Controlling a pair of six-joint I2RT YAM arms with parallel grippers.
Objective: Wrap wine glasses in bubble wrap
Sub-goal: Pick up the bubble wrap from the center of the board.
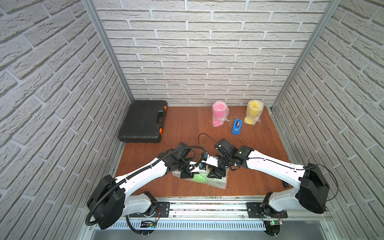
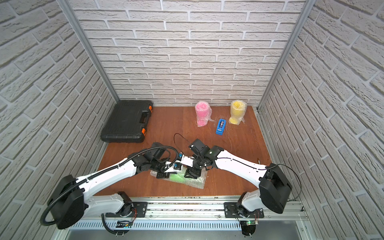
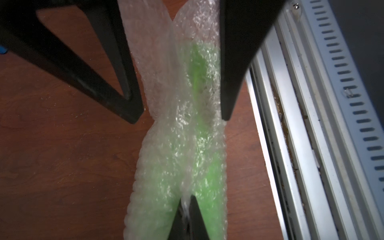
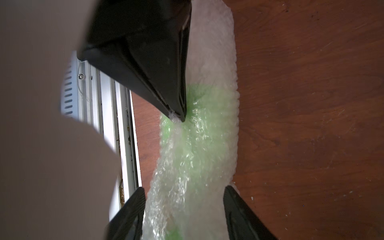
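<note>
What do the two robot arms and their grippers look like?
Both the left arm and the right arm have white shells with black joint housings. A ribbed black hose runs along the left arm; thin black cables loop by the right one. The left gripper and right gripper are black, with tapering triangular fingers.

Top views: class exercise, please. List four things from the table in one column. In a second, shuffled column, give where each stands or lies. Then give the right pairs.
Things
1. pink goblet
2. yellow goblet
3. green goblet
4. tape dispenser

Places
A. between the two upright wrapped goblets, a little further forward
B. lying in bubble wrap near the front edge
C. far right corner, upright, wrapped
D. at the back, left of the tape dispenser, upright, wrapped

Pairs: 1-D, 2-C, 3-B, 4-A
</note>
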